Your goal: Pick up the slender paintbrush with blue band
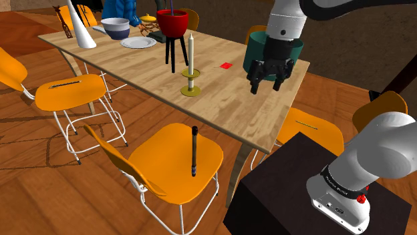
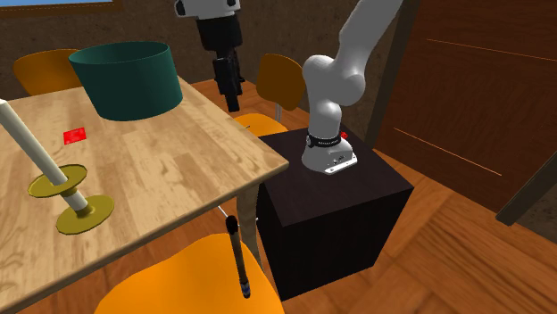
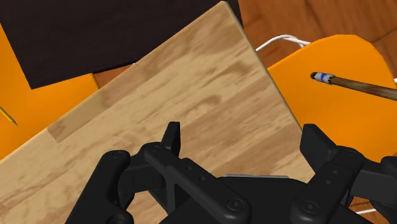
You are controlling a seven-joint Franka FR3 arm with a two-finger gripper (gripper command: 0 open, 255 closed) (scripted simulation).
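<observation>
Claw: your gripper [image 1: 267, 85] hangs over the table [image 1: 220, 107] near its corner, right of centre in the shoulder view, fingers [image 3: 170, 137] spread, holding nothing.
Paintbrush: the paintbrush [image 1: 194, 152] seems to stand upright on the orange chair [image 1: 167, 160] seat, lower centre, well below the tabletop.
Risk: if you descend straight you may strike the table edge; the thin paintbrush could tip over.

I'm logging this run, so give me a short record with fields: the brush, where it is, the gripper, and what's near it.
target: slender paintbrush, dark handle, blue band near one end
target place: standing on the orange chair seat beside the table
gripper: gripper open, holding nothing, above the table's corner
near gripper: teal tub
also on table: candle in a yellow holder, small red square
</observation>
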